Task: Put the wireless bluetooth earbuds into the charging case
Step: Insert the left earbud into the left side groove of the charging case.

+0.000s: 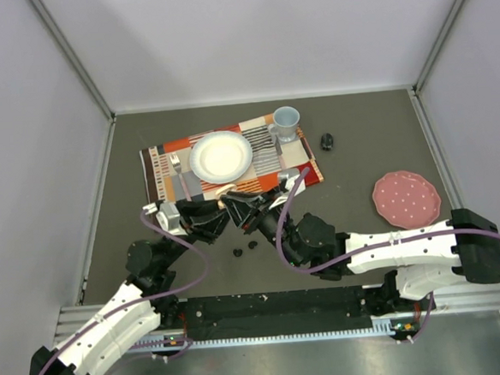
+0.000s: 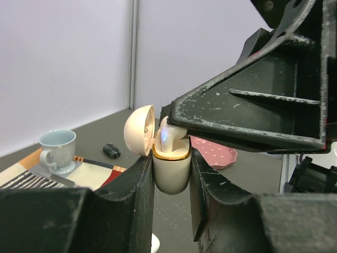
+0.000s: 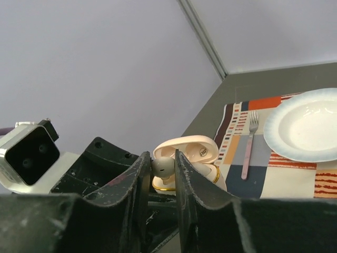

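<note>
My left gripper [image 2: 171,179] is shut on a cream charging case [image 2: 171,171] with a gold rim, held upright above the table with its lid [image 2: 139,130] open. My right gripper [image 3: 163,168] is shut on a white earbud [image 3: 164,166] and holds it at the case's mouth; in the left wrist view the earbud [image 2: 167,134] sits partly in the case and shows a blue light. From above, both grippers [image 1: 221,210] [image 1: 237,209] meet at the case [image 1: 225,191]. Two black earbuds [image 1: 237,253] [image 1: 253,246] lie on the table below. A white rounded piece [image 2: 154,243] lies under the case.
A patterned placemat [image 1: 158,160] at the back holds a white plate [image 1: 220,155], a pink fork [image 1: 178,171] and a pale blue cup [image 1: 285,123]. A small black object [image 1: 327,141] lies right of the mat. A pink dotted plate [image 1: 405,199] sits at the right.
</note>
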`<act>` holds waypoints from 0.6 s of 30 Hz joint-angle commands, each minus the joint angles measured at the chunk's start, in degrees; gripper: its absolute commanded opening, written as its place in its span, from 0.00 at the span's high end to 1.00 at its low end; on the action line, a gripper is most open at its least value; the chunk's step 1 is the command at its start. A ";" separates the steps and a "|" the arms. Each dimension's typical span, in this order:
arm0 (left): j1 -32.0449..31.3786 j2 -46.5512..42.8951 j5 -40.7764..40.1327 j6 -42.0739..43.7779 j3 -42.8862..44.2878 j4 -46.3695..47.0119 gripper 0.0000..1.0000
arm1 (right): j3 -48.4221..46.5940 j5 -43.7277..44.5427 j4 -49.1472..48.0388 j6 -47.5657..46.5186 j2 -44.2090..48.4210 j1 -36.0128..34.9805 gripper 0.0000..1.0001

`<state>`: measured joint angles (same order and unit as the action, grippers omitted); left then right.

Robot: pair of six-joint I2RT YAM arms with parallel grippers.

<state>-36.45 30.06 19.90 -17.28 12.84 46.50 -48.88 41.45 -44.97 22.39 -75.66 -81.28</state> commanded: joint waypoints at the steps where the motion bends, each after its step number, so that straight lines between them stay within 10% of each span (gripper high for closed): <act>1: 0.06 -1.94 -1.01 0.75 1.75 5.62 1.00 | -1.74 1.87 6.56 -2.79 -0.63 -1.25 0.72; 18: 0.06 -2.99 0.40 1.90 1.75 0.52 1.00 | -6.75 -7.43 8.06 -7.09 6.31 1.47 0.36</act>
<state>-36.38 28.21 19.90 -16.21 12.86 43.27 -52.58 37.95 -36.36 18.20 -72.58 -80.77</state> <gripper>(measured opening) 0.317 0.633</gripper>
